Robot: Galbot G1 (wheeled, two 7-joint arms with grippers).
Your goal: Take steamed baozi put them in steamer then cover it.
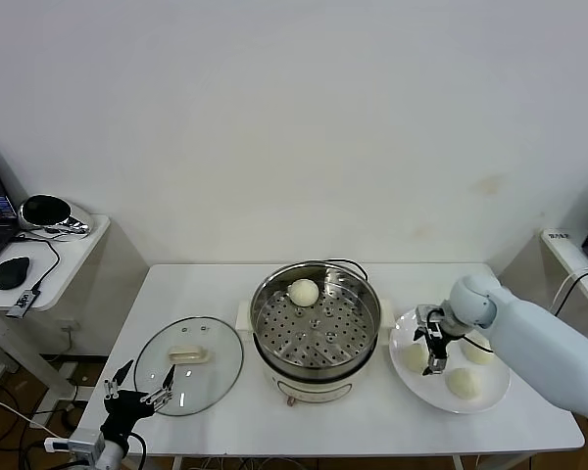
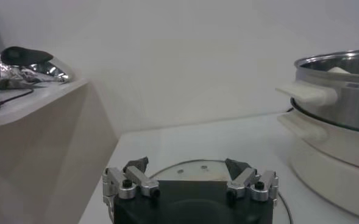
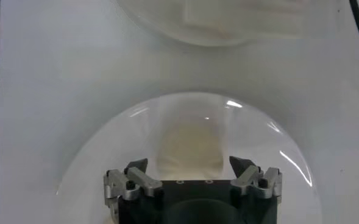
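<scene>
Hovering right gripper (image 1: 432, 369): we see it low over the white plate (image 1: 426, 394), on the right of the table (image 1: 372, 433), pointing down at the bun nearest the steamer.
Right gripper's state: released, fingers spread wide, holding nothing; in the right wrist view (image 3: 188, 163) a blurred cream shape lies between them.
Steamed baozi: one bun (image 1: 304, 291) sits on the perforated tray at the back of the steamer; three more (image 1: 415, 358) (image 1: 477, 351) (image 1: 462, 383) rest on the plate.
Steamer (image 1: 267, 305): it stands uncovered at the middle of the table, on its white base.
Cover (image 1: 216, 377): the glass lid lies flat on the table left of the steamer, cream handle (image 1: 188, 354) up.
Left gripper (image 1: 142, 384): it waits at the table's near left edge, just beside the lid, released and empty, fingers apart in the left wrist view (image 2: 188, 164).
</scene>
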